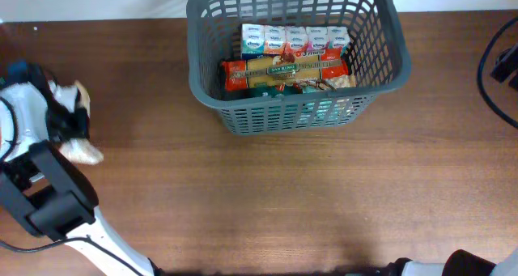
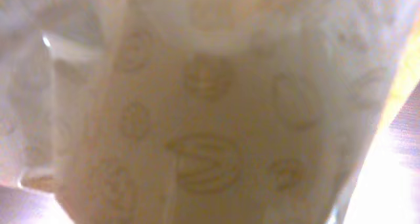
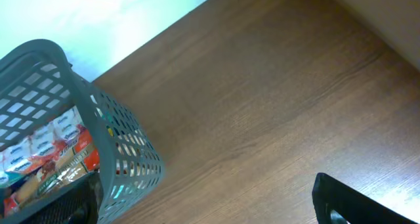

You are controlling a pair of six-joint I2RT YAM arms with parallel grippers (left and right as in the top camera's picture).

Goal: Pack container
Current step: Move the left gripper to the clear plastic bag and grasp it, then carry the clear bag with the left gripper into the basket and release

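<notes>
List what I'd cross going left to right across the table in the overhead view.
pale packet at the left arm → grey basket, already holding cartons and packets → black cable at the right edge. The basket's contents overlap each other, so they are not ordered here.

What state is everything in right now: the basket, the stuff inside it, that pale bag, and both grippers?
basket: upright, partly packed.
pasta packet: lying flat inside the basket.
white packets: in a row inside, along the far wall.
pale bag: outside the basket, at the left edge of the table.
left gripper: at the pale bag; closed on it.
right gripper: open, empty.
</notes>
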